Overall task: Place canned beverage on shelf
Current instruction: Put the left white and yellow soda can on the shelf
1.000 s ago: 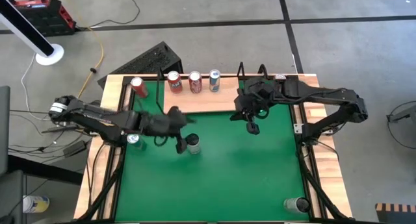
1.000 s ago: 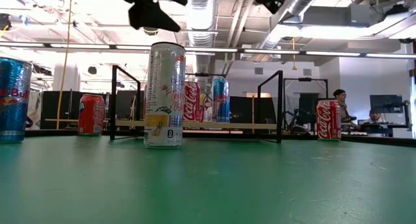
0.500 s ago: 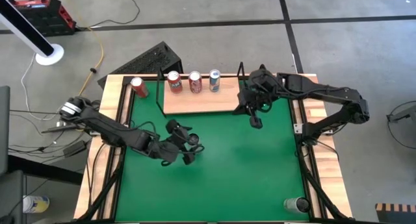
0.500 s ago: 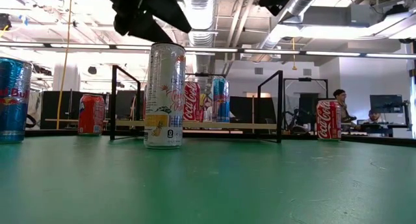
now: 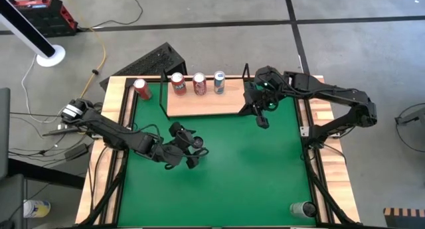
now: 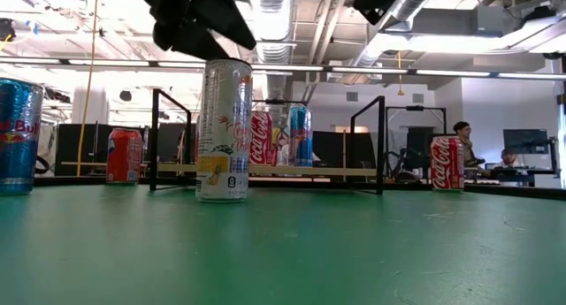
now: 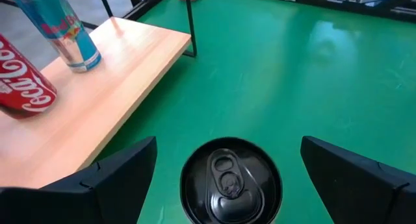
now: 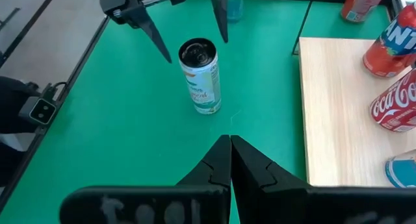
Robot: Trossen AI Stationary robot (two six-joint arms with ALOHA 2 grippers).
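Note:
A tall white can stands upright on the green table, left of the middle; its dark top shows in the left wrist view and in the high view. My left gripper is open just above it, one finger on either side of the can top, touching nothing. The shelf, a light-wood board with black rod ends, stands at the far side and bears three upright cans. My right gripper is shut and empty at the shelf's right end, also in its own wrist view.
A red can stands at the far left by the wooden edge. A blue can stands at the left and a red cola can at the far right. Another can stands at the near right corner. People sit beyond the table.
My left gripper has swung toward the table's near edge and come down over the white can, its open fingers now either side of the can top. My right gripper has drawn back a little toward the table's right and far edges. The can has stayed put.

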